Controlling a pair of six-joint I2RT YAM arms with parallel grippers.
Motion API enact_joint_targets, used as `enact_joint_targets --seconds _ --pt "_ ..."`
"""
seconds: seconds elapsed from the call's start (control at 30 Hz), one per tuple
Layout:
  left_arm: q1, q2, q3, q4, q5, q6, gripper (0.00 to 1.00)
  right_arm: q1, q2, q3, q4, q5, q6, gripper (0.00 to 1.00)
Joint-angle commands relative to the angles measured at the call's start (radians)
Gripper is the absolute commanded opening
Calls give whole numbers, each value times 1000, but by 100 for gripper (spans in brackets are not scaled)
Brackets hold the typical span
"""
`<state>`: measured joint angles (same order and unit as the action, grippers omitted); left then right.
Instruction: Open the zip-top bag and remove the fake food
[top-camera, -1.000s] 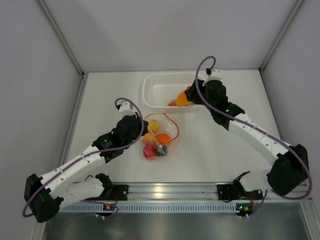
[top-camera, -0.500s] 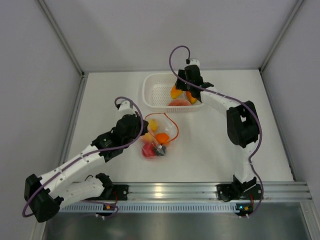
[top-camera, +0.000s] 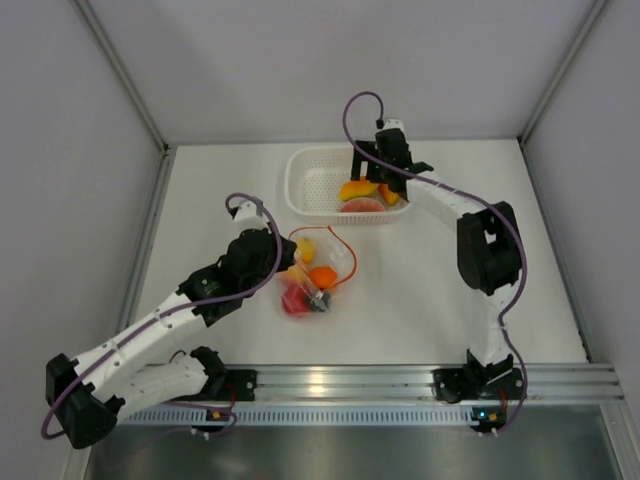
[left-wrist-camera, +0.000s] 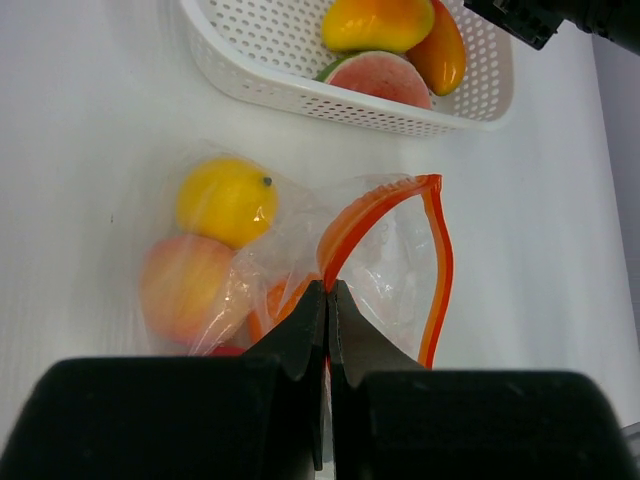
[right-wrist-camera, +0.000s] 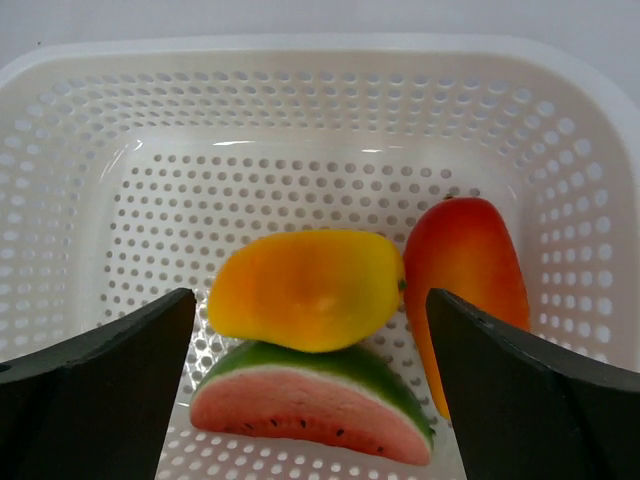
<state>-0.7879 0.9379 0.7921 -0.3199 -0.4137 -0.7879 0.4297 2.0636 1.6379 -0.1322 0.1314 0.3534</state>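
The zip-top bag (top-camera: 338, 258) lies on the table with its orange-red zip strip (left-wrist-camera: 436, 260) spread open. My left gripper (left-wrist-camera: 328, 292) is shut on the strip's near side at the bag's left edge (top-camera: 285, 268). Inside the bag are a yellow lemon (left-wrist-camera: 225, 200), a pink peach (left-wrist-camera: 185, 290), an orange fruit (top-camera: 322, 277), a red piece (top-camera: 297, 303) and a dark piece (top-camera: 321, 299). My right gripper (right-wrist-camera: 310, 296) is open and empty above the white basket (right-wrist-camera: 300, 70). Below it lie a yellow-orange mango (right-wrist-camera: 305, 290), a watermelon slice (right-wrist-camera: 310, 405) and a red-orange fruit (right-wrist-camera: 465, 270).
The white perforated basket (top-camera: 310, 185) stands at the back of the table, just behind the bag, and shows in the left wrist view (left-wrist-camera: 300, 85). Grey walls close the table at the left, right and back. The right arm reaches over the table's right side.
My right gripper carried the yellow-orange mango over the basket, opened, and the mango now lies in the basket. My left gripper has stayed shut on the zip strip, shifting slightly.
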Motion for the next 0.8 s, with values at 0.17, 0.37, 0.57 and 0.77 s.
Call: enact_joint_targets --seconds 0.17,0.37,0.57,0.77 --pt "1 -27 67 10 13 -50 0 -26 -478 -258 1 -292 18 99" --pt "1 -22 79 12 -2 -91 0 88 -794 -553 51 -449 125 63" --pt "-1 -21 85 15 16 -129 0 351 -878 -697 83 -342 177 54" --pt "-2 -25 78 27 70 -157 0 490 -788 -739 200 -187 233 48"
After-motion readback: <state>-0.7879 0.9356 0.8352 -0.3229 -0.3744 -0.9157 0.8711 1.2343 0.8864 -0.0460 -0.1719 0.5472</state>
